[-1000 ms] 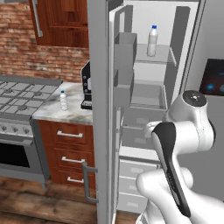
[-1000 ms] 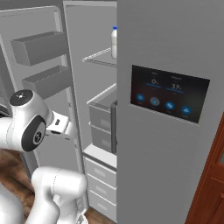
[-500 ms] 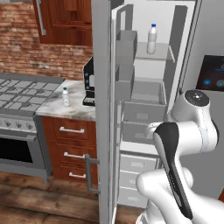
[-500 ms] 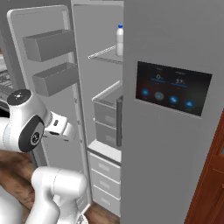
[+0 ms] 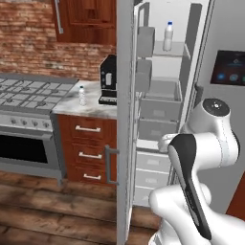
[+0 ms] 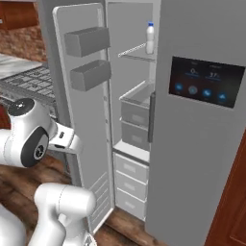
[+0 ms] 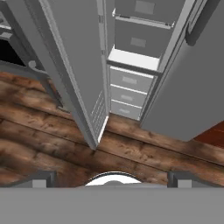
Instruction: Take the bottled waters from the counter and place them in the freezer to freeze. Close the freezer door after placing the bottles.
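One bottled water (image 5: 82, 95) stands on the marble counter (image 5: 91, 108), left of a black coffee machine (image 5: 109, 80). A second bottle (image 5: 168, 36) (image 6: 150, 38) stands upright on the top shelf inside the freezer (image 6: 202, 144). The freezer door (image 5: 125, 143) (image 6: 91, 134) hangs wide open, with two grey bins on its inner face. My gripper (image 7: 111, 179) is open and holds nothing. It points down at the wooden floor in front of the freezer's lower drawers (image 7: 127, 94), beside the door's bottom edge (image 7: 94, 127).
A grey gas stove (image 5: 28, 95) with an oven adjoins the counter on the left. Reddish-brown drawers (image 5: 88, 155) sit below the marble. The freezer's right door carries a dark touch panel (image 6: 205, 81). The open door stands between my arm and the counter.
The whole picture has slid to the right in both base views, so the base has driven to the left. Both bottles and the door stay in place. The gripper remains open.
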